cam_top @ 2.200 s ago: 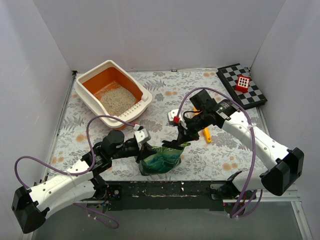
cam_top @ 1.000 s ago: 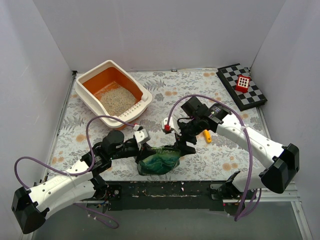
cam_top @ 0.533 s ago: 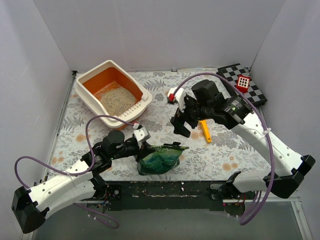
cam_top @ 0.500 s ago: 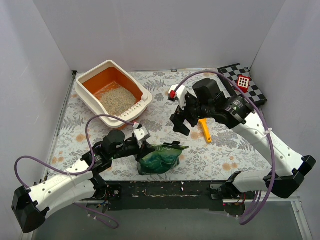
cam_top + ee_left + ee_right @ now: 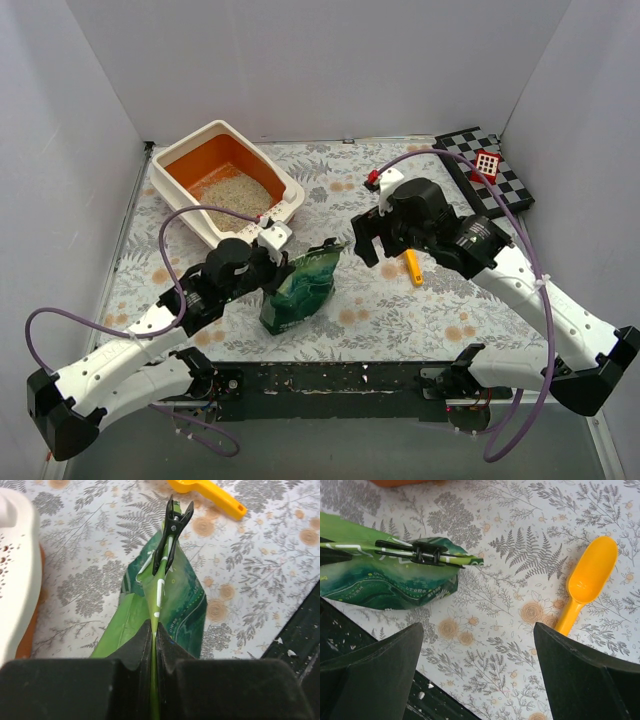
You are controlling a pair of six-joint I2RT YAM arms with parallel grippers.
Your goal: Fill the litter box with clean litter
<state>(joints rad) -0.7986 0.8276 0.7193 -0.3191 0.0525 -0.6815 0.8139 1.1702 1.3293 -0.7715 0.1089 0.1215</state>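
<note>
My left gripper (image 5: 153, 632) is matt black. The green bag (image 5: 175, 600) is glossy, crinkled film, its black clip (image 5: 172, 527) hard plastic. The yellow scoop (image 5: 587, 582) is smooth, shiny plastic, the litter box (image 5: 17, 565) smooth plastic, the clean litter (image 5: 235, 195) grainy, the floral table cover (image 5: 520, 555) matt

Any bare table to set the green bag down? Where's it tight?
Free: back-centre mat between the litter box and the checkerboard, behind the right arm; near-right mat past the yellow scoop. Crowded: centre, where the left end effector pinches the green bag and the open right end effector hangs beside it.
</note>
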